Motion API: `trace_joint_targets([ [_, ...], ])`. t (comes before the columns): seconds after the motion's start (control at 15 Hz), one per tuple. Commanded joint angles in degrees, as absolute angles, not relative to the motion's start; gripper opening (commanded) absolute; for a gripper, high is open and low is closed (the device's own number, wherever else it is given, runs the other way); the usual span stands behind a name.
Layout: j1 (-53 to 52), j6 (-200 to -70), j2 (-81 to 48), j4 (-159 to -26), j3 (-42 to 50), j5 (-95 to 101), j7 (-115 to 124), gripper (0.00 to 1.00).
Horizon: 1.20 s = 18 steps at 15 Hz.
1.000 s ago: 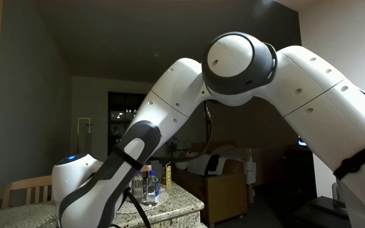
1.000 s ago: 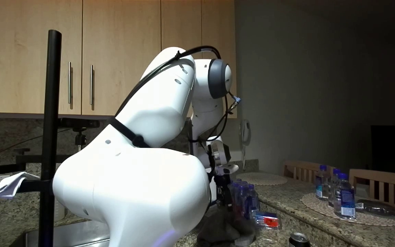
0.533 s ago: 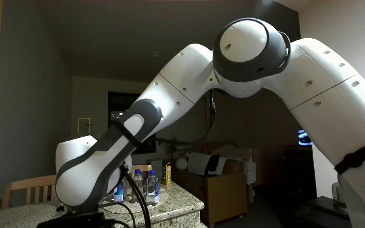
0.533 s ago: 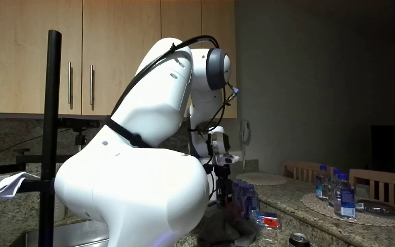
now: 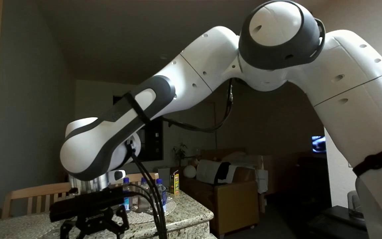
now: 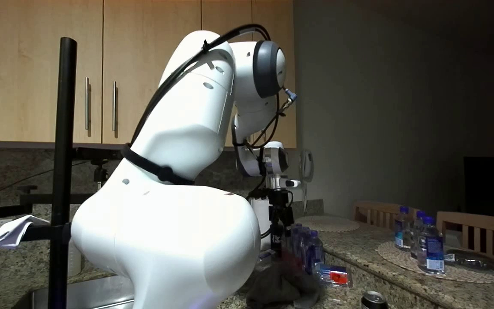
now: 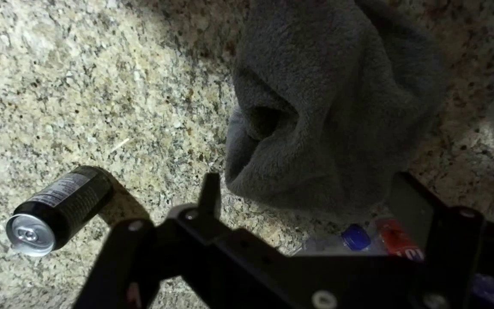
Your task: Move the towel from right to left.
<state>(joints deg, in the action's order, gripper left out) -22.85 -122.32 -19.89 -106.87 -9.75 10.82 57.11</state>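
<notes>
The grey towel (image 6: pixel 281 285) lies bunched on the granite counter in an exterior view, low in the picture beside the arm. It also fills the upper middle of the wrist view (image 7: pixel 315 120), with a fold making a dark hollow. My gripper (image 7: pixel 308 184) is open, its fingers wide apart with nothing between them. In the wrist view the fingertips frame the towel's lower edge. In the exterior views the gripper (image 5: pixel 94 227) hangs pointing down, and it stands raised above the counter behind the towel (image 6: pixel 280 214). The towel is out of view in the exterior view with the sofa.
A black can (image 7: pixel 60 210) stands on the counter near the towel. Several blue-capped bottles (image 6: pixel 307 249) and a red-and-blue packet (image 6: pixel 333 275) are close beside the towel. More bottles (image 6: pixel 431 246) stand on the raised ledge. A metal sink (image 6: pixel 88 294) is at the left.
The arm has risen, lifting the gripper up away from the counter and into sight in the exterior view with the sofa. The towel has stayed where it was.
</notes>
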Motion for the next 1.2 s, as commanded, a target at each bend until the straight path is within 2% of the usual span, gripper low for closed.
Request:
trace_joint_targets([
  [0.0,-21.5,-119.7,-15.9,-108.3,-10.9,8.6,50.8,1.0],
  [0.73,-21.0,-118.4,-11.7,-107.7,-12.0,3.2,42.9,1.0],
  [1.13,-22.1,-120.0,-13.9,-106.6,-11.5,5.7,46.2,1.0],
])
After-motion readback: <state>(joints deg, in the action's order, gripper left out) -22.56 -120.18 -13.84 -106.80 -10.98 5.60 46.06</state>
